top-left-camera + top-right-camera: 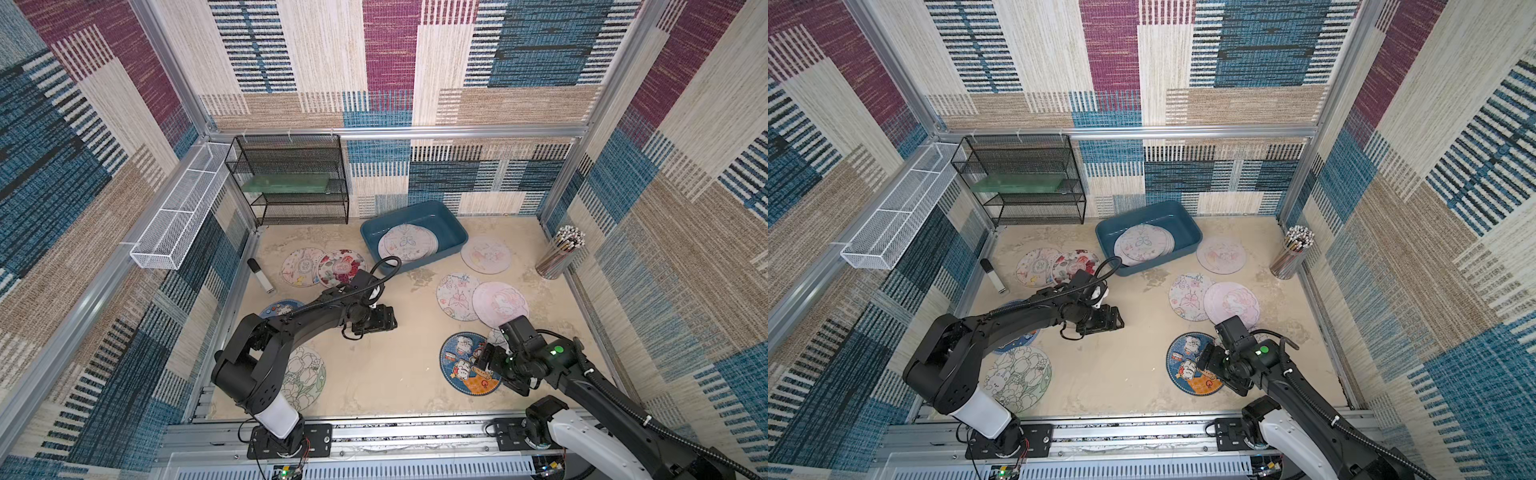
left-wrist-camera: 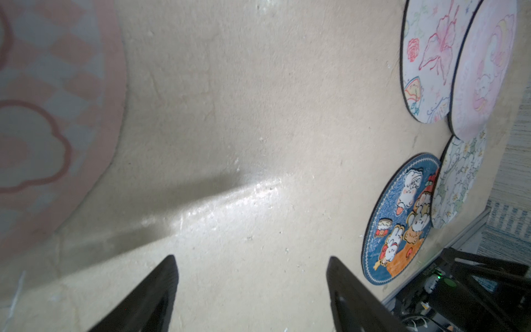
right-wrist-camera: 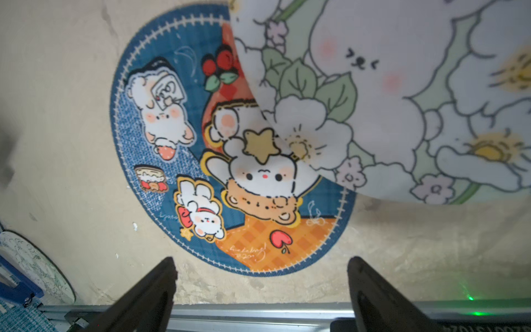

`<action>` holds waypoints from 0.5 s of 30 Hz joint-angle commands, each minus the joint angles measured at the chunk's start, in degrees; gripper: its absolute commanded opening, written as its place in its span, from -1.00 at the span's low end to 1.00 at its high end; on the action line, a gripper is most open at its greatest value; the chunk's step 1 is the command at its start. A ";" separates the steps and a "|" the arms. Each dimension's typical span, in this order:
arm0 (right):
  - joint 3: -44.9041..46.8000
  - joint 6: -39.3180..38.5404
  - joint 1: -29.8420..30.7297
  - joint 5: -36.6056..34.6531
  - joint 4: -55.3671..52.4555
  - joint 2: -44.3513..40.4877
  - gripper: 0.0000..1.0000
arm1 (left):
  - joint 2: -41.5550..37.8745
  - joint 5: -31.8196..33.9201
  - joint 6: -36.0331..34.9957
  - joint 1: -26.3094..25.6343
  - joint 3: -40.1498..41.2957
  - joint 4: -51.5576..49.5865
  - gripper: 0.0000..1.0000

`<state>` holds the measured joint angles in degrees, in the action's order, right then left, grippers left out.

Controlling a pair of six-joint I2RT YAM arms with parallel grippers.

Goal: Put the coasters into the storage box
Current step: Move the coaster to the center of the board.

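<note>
Items set around the beige tabletop
A black wire-mesh rack is placed against the back wall, and a green slab is laid on one of its shelves. A long white mesh basket is hung on the left wall. A cup of pencils is stood upright in the far right corner. A small black-and-white stick is laid near the left edge. The walls are covered in patchwork carpet.

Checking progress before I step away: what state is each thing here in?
storage box: upright, holding a stack of coasters
dark blue coaster: flat on the table, partly under the flower coaster
left end effector: open, empty
right end effector: open, empty, above the dark blue coaster
pencil cup: upright, full
</note>
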<state>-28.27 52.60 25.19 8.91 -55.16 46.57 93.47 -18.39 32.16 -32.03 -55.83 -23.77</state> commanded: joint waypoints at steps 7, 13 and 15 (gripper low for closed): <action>2.66 4.68 1.58 -5.01 4.92 0.88 0.90 | -0.79 0.11 -0.97 -0.13 -0.07 -0.29 0.60; 5.99 6.13 3.07 -5.05 8.51 0.75 0.90 | -1.45 0.55 -0.84 -0.13 0.64 -0.32 0.60; 6.37 6.16 3.39 -5.30 9.37 1.50 0.90 | -1.54 0.63 -0.63 -0.14 0.89 -0.21 0.60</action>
<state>-22.98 57.43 28.16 4.47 -49.15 47.18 92.38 -18.17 32.18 -32.16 -55.20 -23.92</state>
